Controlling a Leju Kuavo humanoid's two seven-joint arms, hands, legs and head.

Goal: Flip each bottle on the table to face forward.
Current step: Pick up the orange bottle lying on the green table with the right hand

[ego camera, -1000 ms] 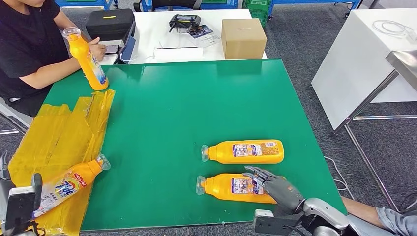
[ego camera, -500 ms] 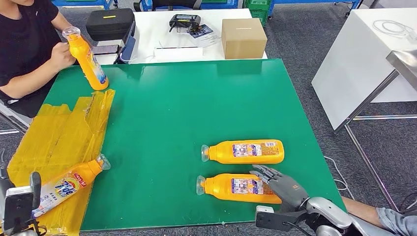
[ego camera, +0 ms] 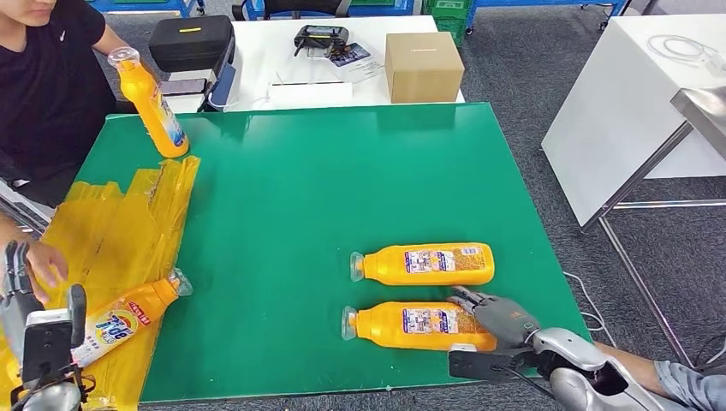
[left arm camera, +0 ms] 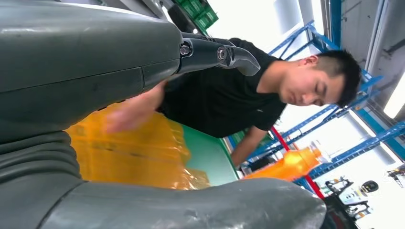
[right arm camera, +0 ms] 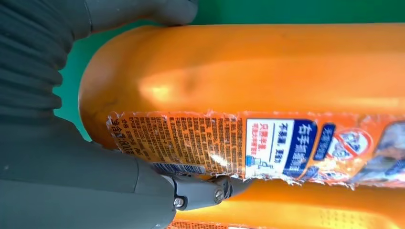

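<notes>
Grey carpet floor [ego camera: 531,77], white tables [ego camera: 616,111] behind & right, blue racking [left arm camera: 334,143], bright light

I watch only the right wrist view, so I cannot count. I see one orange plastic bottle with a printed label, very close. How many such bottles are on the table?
Observer: Four. The orange plastic bottle that the right hand grips at its base end lies on the green table, nearest the robot.
Operator: Where is the next one?
Observer: A second lying orange bottle is just beyond it, parallel, its cap also toward the robot's left.
Operator: And the remaining two?
Observer: The third bottle lies on a crumpled yellow plastic sheet at the left, and the fourth bottle stands upright at the far left corner.
</notes>
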